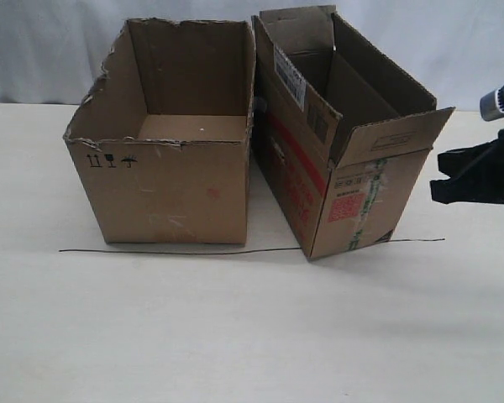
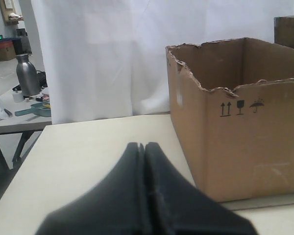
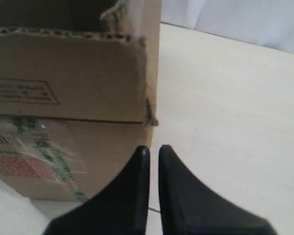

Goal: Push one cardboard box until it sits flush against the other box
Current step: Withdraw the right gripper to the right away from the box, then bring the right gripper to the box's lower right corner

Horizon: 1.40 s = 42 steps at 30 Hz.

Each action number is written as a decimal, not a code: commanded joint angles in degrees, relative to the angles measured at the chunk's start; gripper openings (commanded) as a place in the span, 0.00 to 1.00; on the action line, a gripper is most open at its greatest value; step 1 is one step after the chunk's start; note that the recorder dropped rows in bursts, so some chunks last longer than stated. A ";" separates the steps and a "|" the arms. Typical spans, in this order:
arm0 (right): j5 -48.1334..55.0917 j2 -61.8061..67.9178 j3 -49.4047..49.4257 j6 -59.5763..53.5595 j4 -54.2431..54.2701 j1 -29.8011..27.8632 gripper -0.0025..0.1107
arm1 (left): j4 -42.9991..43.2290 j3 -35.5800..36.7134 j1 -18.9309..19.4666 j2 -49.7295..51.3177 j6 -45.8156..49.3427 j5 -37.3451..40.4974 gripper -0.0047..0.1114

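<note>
Striped carton point(image 1: 301, 168) askew beside torn carton point(image 1: 172, 185)

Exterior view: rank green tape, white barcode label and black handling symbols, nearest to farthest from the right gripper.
1. Green tape: on the red-striped carton's end face, just beside the right gripper.
2. White barcode label: same carton's long side, toward the back.
3. Handling symbols: far-left front corner of the plain torn box.

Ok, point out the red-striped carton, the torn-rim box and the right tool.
red-striped carton point(image 1: 365, 201), exterior view, taped end panel.
torn-rim box point(image 1: 172, 189), exterior view, front wall.
right tool point(image 3: 153, 150), right wrist view, between fingertips.
</note>
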 commanded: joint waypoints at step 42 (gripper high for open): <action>-65.99 10.56 18.59 127.15 -129.16 -7.06 0.07 | -0.04 0.17 -0.03 -0.13 0.03 -0.26 0.04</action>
